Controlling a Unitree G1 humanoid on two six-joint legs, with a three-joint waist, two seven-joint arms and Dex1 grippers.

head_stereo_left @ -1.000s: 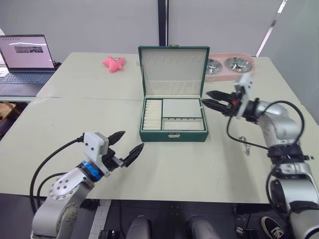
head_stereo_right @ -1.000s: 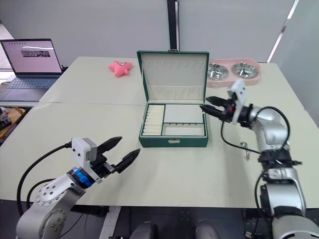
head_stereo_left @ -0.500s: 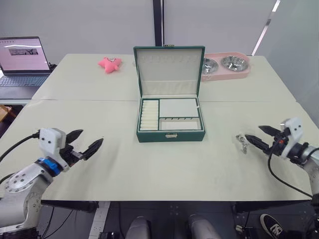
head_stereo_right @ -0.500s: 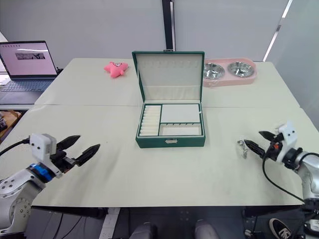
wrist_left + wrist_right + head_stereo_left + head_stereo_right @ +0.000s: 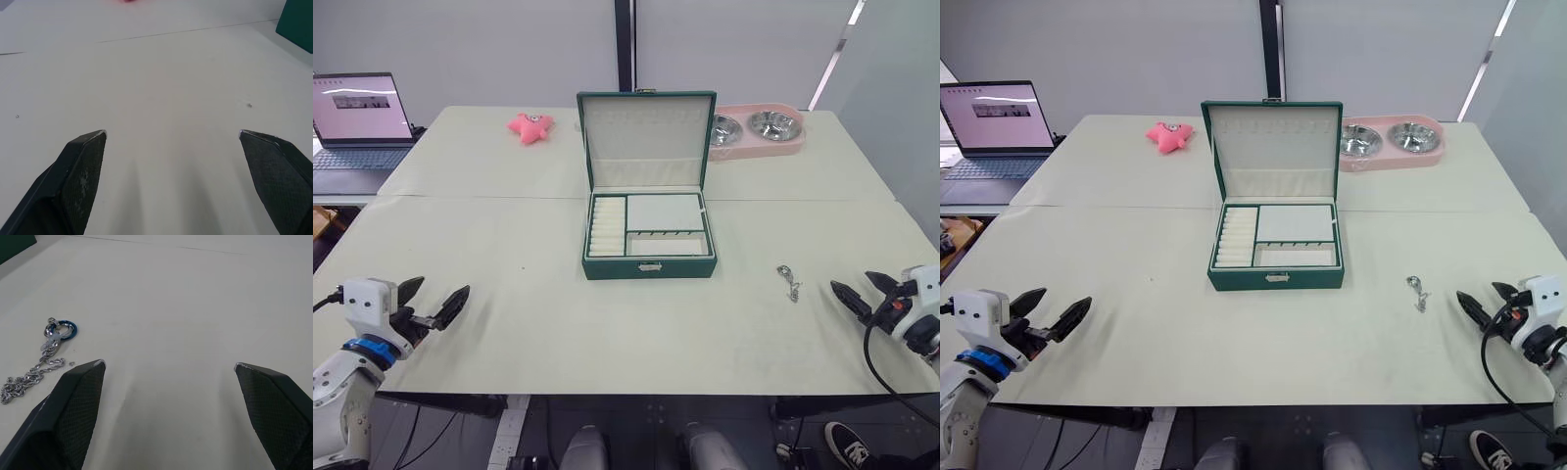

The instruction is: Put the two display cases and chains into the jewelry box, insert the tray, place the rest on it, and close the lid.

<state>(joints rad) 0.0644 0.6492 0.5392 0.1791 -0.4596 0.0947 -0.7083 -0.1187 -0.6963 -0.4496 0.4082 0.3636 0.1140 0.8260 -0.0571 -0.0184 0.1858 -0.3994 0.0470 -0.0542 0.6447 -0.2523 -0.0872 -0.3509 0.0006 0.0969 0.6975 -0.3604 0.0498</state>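
Both tools, left tool [image 5: 433, 308] and right tool [image 5: 862, 294], spread empty; right wrist view reveals chain's [image 5: 34, 373] blue ring.

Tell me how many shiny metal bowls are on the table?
2. Both bowls sit side by side in the pink feeder at the table's far edge, just right of the open jewelry box: one bowl nearer the lid, the other bowl farther right. None looks hidden.

bright, even light falls from above. soft small shadows sit under the table [image 5: 607, 323] things. everything looks sharp, no glare.
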